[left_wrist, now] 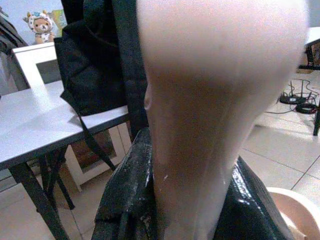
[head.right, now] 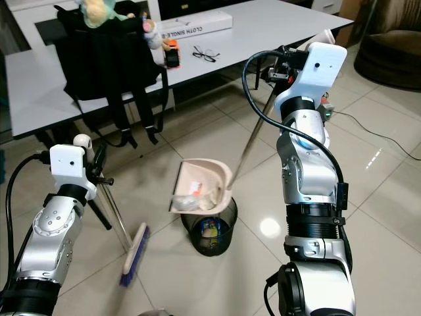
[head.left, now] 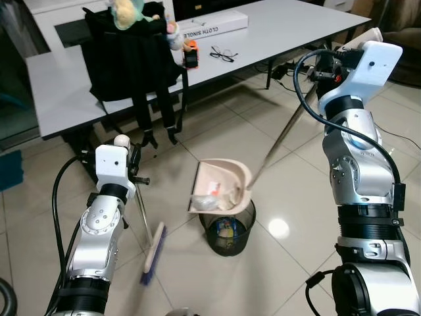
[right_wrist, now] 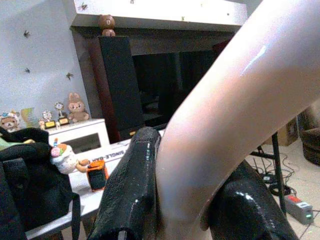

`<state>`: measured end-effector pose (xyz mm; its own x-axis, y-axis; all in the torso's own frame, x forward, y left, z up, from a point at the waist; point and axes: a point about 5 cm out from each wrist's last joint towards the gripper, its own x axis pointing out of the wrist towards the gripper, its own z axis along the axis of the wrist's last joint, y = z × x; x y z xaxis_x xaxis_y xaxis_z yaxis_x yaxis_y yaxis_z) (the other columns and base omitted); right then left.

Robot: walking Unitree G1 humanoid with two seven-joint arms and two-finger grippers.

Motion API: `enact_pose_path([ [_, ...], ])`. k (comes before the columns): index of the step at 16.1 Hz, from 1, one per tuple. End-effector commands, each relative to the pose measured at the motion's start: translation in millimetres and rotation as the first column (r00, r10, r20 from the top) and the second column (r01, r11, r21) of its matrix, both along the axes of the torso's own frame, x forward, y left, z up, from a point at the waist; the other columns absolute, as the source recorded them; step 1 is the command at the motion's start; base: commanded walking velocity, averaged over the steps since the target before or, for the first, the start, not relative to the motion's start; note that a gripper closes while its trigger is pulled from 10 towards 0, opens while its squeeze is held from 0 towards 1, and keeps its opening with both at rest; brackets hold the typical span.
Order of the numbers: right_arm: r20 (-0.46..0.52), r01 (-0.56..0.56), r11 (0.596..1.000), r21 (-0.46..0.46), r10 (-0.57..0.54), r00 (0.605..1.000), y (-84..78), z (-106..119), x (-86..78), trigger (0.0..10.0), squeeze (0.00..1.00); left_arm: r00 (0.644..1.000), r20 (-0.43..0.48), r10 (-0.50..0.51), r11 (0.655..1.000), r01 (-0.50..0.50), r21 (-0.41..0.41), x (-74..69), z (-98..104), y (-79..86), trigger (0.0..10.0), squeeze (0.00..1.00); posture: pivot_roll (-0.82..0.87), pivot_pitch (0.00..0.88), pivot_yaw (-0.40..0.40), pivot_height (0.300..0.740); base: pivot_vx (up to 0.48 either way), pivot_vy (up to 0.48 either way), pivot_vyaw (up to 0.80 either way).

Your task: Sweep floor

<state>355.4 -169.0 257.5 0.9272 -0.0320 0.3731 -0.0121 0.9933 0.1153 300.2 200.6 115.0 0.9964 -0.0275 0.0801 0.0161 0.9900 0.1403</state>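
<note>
While the robot is standing on the tiled floor (head.left: 197,283), this is what is showing:
Right hand (right_wrist: 185,195): it is squeezing the pale dustpan handle (right_wrist: 225,130) tight, up high.
Dustpan (head.left: 217,187): it is tipping over the black mesh bin (head.left: 227,230), with bits of trash in it.
Left hand (left_wrist: 185,200): it is gripping the broom handle (left_wrist: 200,100).
Broom (head.left: 153,253): its blue head is resting on the floor, beside the bin.
Surface (head.left: 66,85): it is holding a black backpack (head.left: 131,56).

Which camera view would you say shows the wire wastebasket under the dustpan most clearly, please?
The right eye view: the wastebasket sits near the centre, mesh and contents visible beneath the tilted dustpan. The left eye view shows the same. The wrist views show handles and black fingers.
</note>
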Motion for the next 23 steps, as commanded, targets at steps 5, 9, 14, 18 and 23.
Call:
enact_pose_path([
  [5,0.118,-0.030,0.989,-0.144,0.047,0.992,23.6,10.6,-4.0,10.0,0.00,1.000,0.019,-0.011,1.000,0.011,0.018,0.5,2.8,0.1,10.0,0.00,0.01,0.000,0.085,0.740,0.000,0.000,0.00],
  [9,0.125,-0.102,0.948,-0.303,0.146,0.981,52.9,-2.2,-9.8,10.0,0.00,1.000,0.018,-0.016,1.000,0.016,0.019,1.0,2.9,-1.9,10.0,0.00,0.01,0.000,0.082,0.740,0.000,0.000,0.00],
  [14,0.155,-0.225,0.789,-0.572,0.374,0.915,110.5,-25.5,-33.7,10.0,0.00,0.999,0.023,-0.024,1.000,0.024,0.015,1.6,3.2,-5.0,10.0,0.00,0.01,0.000,0.080,0.740,0.000,0.000,0.00],
  [18,0.131,-0.314,0.685,-0.658,0.514,0.848,134.2,-37.6,-49.2,10.0,0.00,0.999,0.028,-0.022,1.000,0.022,-0.003,2.8,3.4,-6.7,10.0,0.00,0.01,0.000,0.074,0.740,0.000,0.000,0.00],
  [23,0.069,-0.379,0.574,-0.726,0.609,0.790,146.4,-49.0,-58.7,10.0,0.00,0.999,0.024,-0.027,1.000,0.027,-0.006,2.4,0.8,-7.3,10.0,0.00,0.00,0.000,0.077,0.740,0.000,0.000,0.00],
])
